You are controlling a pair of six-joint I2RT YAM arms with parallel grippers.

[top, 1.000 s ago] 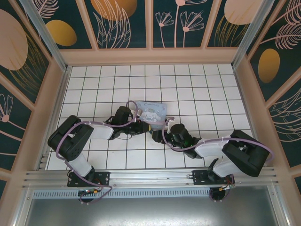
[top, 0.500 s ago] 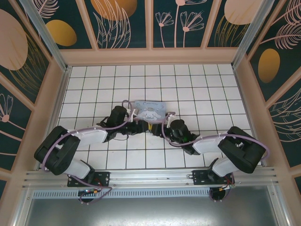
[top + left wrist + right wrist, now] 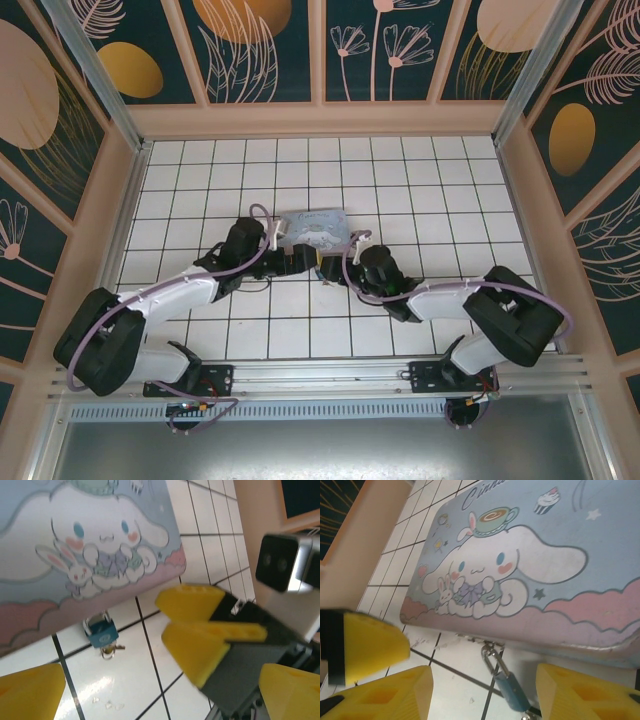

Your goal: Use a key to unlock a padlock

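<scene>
The padlock [image 3: 102,633] is tiny: a squat dark-blue body with a smooth face and a thin silvery wire shackle. It hangs by its shackle from the metal clasp at the near edge of the box [image 3: 75,540], with its shackle end toward the box. A pale metal sliver, the key [image 3: 108,651], sits at the body's far end; I cannot tell whether it is seated in the lock. The box is flat and pastel-blue with rounded corners and a cartoon print. The left gripper [image 3: 160,685] and right gripper [image 3: 484,680] have blunt yellow wedge fingers, spread wide beside the box edge and holding nothing.
</scene>
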